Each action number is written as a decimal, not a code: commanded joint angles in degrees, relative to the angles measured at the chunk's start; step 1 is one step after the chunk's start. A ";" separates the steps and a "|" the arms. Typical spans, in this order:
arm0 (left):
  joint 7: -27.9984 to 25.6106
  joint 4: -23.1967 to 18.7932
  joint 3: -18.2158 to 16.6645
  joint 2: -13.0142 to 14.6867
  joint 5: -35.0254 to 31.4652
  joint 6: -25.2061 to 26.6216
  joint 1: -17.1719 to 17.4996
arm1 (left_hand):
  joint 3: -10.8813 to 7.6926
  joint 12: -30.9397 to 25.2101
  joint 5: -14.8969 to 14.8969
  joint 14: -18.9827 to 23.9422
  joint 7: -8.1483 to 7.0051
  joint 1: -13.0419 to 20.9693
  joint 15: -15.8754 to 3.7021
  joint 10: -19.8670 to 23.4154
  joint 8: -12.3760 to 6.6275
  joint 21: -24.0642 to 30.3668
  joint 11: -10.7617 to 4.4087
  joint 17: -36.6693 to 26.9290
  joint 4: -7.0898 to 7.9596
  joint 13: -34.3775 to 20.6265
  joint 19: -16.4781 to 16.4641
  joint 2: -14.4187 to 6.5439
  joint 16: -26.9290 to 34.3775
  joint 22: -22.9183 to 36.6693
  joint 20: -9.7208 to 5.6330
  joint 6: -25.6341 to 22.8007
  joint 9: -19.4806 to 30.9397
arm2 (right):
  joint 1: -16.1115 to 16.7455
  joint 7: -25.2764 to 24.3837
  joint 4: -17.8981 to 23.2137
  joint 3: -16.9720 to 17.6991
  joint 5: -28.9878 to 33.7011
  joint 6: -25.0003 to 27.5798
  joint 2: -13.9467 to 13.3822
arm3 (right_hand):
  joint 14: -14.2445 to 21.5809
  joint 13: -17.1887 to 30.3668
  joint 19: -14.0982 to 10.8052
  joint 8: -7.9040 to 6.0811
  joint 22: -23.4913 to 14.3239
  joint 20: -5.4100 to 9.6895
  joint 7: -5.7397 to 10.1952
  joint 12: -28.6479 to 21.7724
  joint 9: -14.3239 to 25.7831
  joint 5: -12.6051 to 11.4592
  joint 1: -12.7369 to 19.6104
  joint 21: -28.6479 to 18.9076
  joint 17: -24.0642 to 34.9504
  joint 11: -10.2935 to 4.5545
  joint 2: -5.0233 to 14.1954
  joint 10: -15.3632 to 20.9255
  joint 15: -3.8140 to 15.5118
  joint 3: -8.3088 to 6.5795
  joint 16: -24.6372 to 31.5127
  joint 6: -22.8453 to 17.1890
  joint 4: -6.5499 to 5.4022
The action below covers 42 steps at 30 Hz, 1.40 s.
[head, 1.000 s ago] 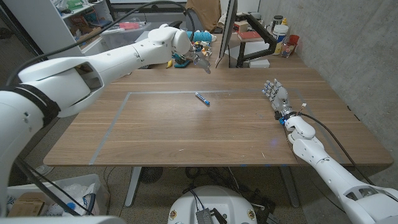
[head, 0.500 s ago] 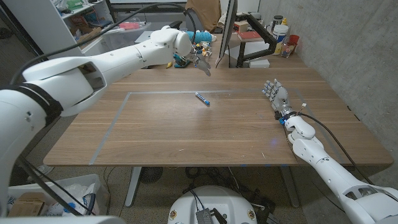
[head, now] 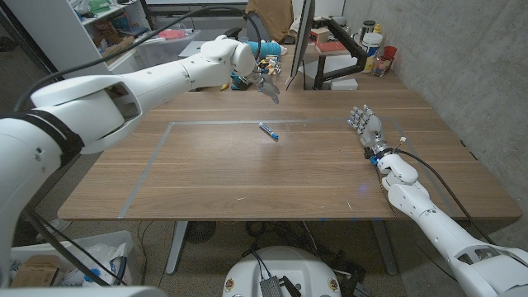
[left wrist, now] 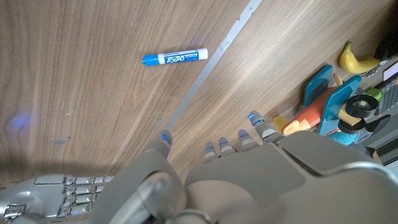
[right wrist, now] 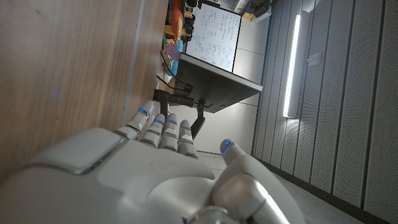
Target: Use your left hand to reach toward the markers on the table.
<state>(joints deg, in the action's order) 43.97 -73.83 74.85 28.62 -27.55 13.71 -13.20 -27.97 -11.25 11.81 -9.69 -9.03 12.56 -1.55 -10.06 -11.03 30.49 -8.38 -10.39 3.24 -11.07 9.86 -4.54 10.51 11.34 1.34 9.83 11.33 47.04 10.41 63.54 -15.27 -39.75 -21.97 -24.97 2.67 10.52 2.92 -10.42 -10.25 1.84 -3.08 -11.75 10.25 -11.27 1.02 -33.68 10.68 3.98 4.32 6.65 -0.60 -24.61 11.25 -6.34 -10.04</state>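
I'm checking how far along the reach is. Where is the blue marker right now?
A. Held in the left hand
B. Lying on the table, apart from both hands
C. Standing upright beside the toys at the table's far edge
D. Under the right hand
B: the blue marker lies on its side on the bare wood, with the left hand up over the table's far part and the right hand off to the side, neither touching it.

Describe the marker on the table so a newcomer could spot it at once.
On the wooden table, find the pale taped rectangle and follow its far edge. Just inside that edge lies the marker: white-barrelled, blue-capped, lying flat. It is alone on bare wood, unlike the colourful toys at the table's far edge.
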 commanded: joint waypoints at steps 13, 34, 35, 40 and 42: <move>1.68 0.41 1.23 -0.06 -0.41 1.58 0.25 | -0.19 0.15 -0.11 -10.72 0.14 1.90 -3.17 -11.43 -0.21 -0.38 -0.05 -0.18 -1.02 -0.34 12.96 -0.39 0.10 0.18 -0.17 20.70 0.34 | 0.23 -0.48 0.57 -0.27 0.45 0.01 -0.10 | 0.26 0.14 -0.36 -0.41 -0.29 6.10 -0.01 -0.30 0.25 -0.55 0.18 0.20 0.14 -0.03 5.33 0.54 0.08 0.08 0.12 -0.64 -0.11; 2.39 1.47 2.43 -0.84 -0.94 1.72 -0.18 | 0.09 -0.09 -0.20 -11.17 -0.21 2.42 -3.11 -11.94 -0.50 -0.59 -0.04 -0.31 -1.05 -0.40 13.19 -0.46 0.28 0.28 -0.15 21.46 0.44 | 0.20 -0.47 0.33 -0.44 0.47 0.00 0.08 | 0.28 0.14 -0.44 -0.41 -0.30 6.09 -0.07 -0.31 0.26 -0.55 0.17 0.43 0.14 0.10 5.31 0.58 0.11 0.12 0.12 -0.63 -0.11; 2.52 1.48 2.57 -0.88 -1.09 1.75 -0.28 | 0.10 -0.08 -0.20 -11.25 -0.16 2.43 -3.11 -11.99 -0.48 -0.60 0.00 -0.31 -1.04 -0.40 13.21 -0.46 0.25 0.28 -0.14 21.54 0.45 | 0.21 -0.49 0.35 -0.45 0.50 0.02 0.06 | 0.28 0.14 -0.45 -0.41 -0.30 6.08 -0.06 -0.31 0.26 -0.55 0.18 0.44 0.13 0.12 5.31 0.58 0.14 0.11 0.11 -0.63 -0.11; 2.80 1.54 2.98 -1.05 -1.47 1.88 -0.46 | 0.13 -0.06 -0.18 -11.43 -0.27 2.61 -3.11 -12.27 -0.51 -0.68 -0.12 -0.32 -1.08 -0.41 13.34 -0.52 0.24 0.30 -0.26 21.77 0.47 | 0.19 -0.52 0.27 -0.44 0.54 -0.04 0.05 | 0.29 0.14 -0.47 -0.41 -0.30 6.08 -0.03 -0.32 0.26 -0.56 0.18 0.48 0.13 0.07 5.32 0.61 0.11 0.11 0.11 -0.63 -0.10; 2.92 1.79 3.16 -1.18 -1.54 1.80 -0.50 | 0.12 -0.02 -0.17 -11.59 -0.25 2.72 -2.94 -12.49 -0.45 -0.75 -0.01 -0.31 -1.11 -0.41 13.50 -0.58 0.21 0.31 -0.14 22.09 0.48 | 0.16 -0.54 0.26 -0.43 0.52 0.04 0.05 | 0.29 0.14 -0.47 -0.41 -0.30 6.08 0.00 -0.33 0.26 -0.56 0.18 0.51 0.13 0.11 5.31 0.64 0.10 0.11 0.11 -0.64 -0.10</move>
<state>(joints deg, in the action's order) 46.34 -72.65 77.22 27.92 -28.59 15.47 -13.32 -27.88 -10.98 11.81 -9.69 -9.02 14.52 -1.55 -10.06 -11.25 29.87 -8.38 -10.54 2.35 -11.33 9.86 -4.99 10.51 11.32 1.34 9.82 11.60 47.25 9.97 63.94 -15.67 -39.28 -21.98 -24.96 2.67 10.52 2.61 -10.42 -10.25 2.15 -3.08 -11.74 10.25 -11.26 1.02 -33.26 10.68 3.98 4.32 6.65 -0.60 -24.61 11.25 -6.34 -10.04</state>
